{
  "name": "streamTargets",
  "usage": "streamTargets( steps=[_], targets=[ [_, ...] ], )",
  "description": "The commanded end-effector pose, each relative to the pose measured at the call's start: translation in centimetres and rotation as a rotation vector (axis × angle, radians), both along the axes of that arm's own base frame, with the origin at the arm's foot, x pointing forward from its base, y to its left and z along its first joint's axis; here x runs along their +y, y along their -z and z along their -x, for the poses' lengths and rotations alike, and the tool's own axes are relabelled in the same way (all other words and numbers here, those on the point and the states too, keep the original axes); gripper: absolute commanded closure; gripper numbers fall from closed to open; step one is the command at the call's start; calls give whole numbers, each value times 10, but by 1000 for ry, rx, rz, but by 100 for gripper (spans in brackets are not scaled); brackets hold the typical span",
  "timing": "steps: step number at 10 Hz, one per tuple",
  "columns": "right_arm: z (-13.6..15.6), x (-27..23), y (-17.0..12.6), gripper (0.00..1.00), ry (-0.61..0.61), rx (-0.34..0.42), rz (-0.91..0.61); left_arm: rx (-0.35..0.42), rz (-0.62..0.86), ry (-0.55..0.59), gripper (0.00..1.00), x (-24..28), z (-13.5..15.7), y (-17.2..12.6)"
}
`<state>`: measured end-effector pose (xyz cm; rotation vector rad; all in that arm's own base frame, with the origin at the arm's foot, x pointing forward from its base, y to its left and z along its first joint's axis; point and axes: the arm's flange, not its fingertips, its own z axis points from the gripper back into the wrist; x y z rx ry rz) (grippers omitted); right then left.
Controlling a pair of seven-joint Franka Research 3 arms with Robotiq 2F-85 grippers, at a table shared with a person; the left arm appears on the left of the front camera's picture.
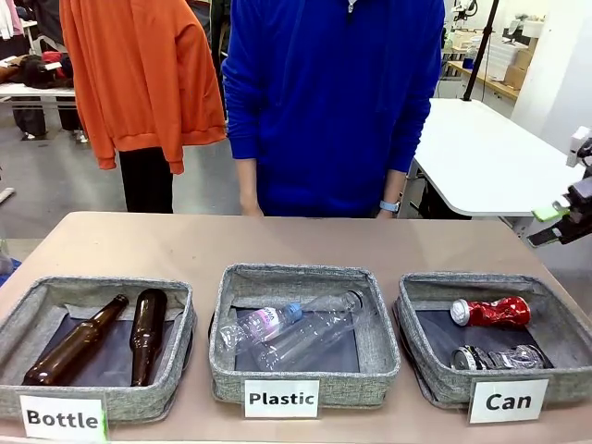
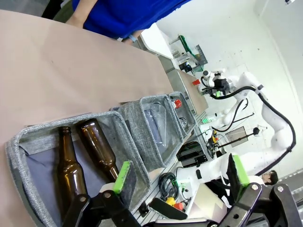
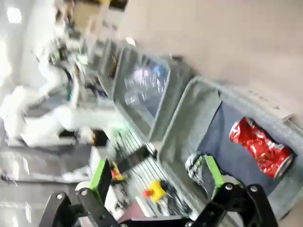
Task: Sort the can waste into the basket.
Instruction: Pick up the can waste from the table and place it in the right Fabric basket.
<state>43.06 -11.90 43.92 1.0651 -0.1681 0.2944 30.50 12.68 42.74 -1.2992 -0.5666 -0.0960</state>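
Both cans are lying inside the basket [image 1: 435,384] labelled "Can", at the right end of the table [image 1: 277,242], so the sorting is looking finished; the crushed red-and-silver can [image 1: 491,312] is resting toward the back, the dark can [image 1: 498,357] just in front of it, both on their sides on the dark base. The right pincer [image 3: 156,179] is hanging above this basket with fingers apart, holding nothing; the left pincer [image 2: 180,182] is also gaping, off to the left of the bottle bin [image 2: 28,142]. The bins are soft grey weave; the cans are dented, glossy metal.
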Motion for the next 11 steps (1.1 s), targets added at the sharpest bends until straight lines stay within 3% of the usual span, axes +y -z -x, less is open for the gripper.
streamTargets(
  steps=[1, 2, 3, 11],
  targets=[
    [-13, -5, -6, 0, 963, 130, -701, 5, 18, -2, 0, -1, 0, -5],
    [-13, -12, -3, 0, 1028, 93, -721, 5, 18, -2, 0, -1, 0, -5],
    [-10, -10, 7, 0, 124, 73, -87, 5, 18, -2, 0, -1, 0, -5],
    [-10, -10, 7, 0, 124, 73, -87, 5, 18, -2, 0, -1, 0, -5]
  ],
)
